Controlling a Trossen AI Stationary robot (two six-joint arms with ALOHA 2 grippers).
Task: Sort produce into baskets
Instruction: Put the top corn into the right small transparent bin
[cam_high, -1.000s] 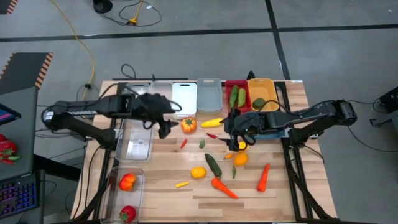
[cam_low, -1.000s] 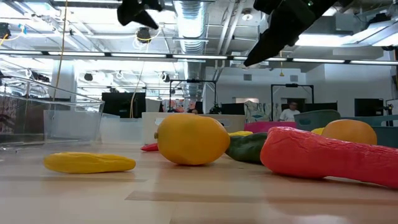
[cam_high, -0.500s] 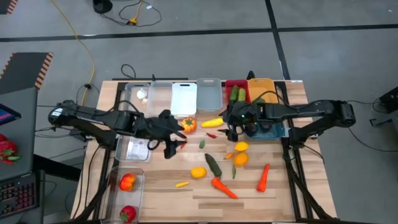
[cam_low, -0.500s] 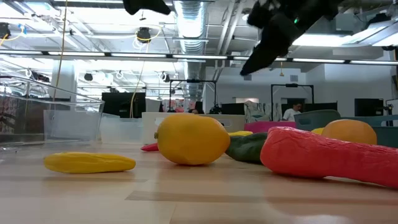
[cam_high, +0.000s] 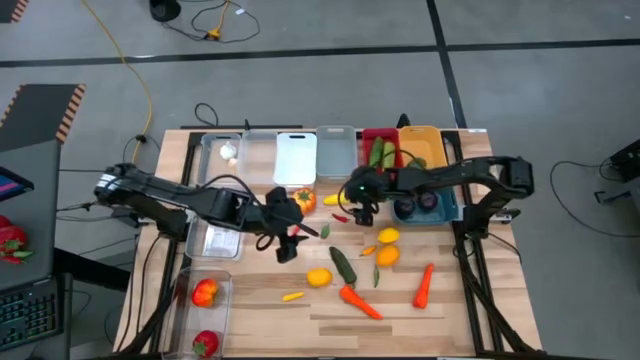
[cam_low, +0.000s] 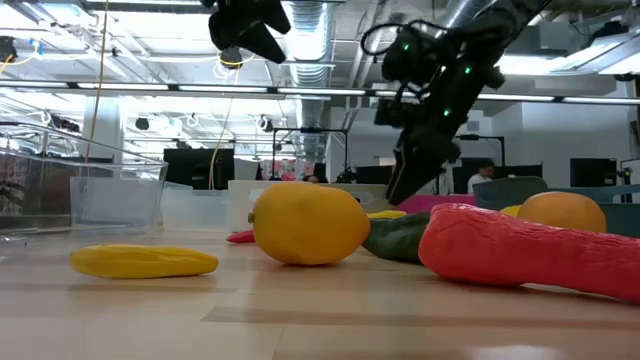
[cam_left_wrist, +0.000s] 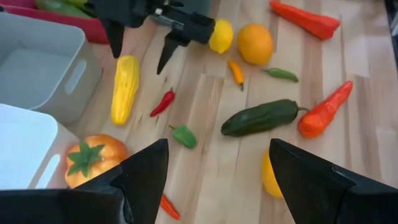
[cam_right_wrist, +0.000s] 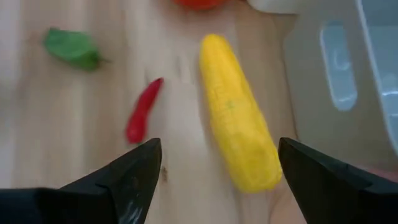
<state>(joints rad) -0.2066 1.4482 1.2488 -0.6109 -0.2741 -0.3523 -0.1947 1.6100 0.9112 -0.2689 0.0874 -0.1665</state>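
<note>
While both arms reach over the middle of the wooden counter (cam_high: 250, 300), the right claw (cam_high: 352, 207) hangs with its fingers spread wide and empty directly over a yellow corn cob (cam_right_wrist: 237, 112), which lies on the wood just beside a grey bin (cam_high: 335, 152). A small red chili (cam_right_wrist: 142, 109) lies beside the cob, with a small green pepper (cam_right_wrist: 73, 48) a little farther off. The left claw (cam_high: 290, 238) is also parted and holds nothing; it sits above the counter near an orange tomato with a green top (cam_left_wrist: 92, 157). Bins stand in a row along the far edge of the counter: a clear bin holding a white garlic bulb (cam_high: 229, 152), a white bin (cam_high: 296, 155), the grey bin, a red bin (cam_high: 368, 140) holding green cucumbers (cam_high: 382, 155), and an orange-yellow bin (cam_high: 425, 140). Two more clear bins stand at the left edge, and the nearer one (cam_high: 205, 310) holds two red pieces. Loose produce is spread over the centre of the counter: a dark green cucumber (cam_high: 343, 265), two carrots (cam_high: 360, 301), a lemon (cam_high: 318, 277), an orange round (cam_high: 387, 255) and a small yellow chili (cam_high: 292, 296).
</note>
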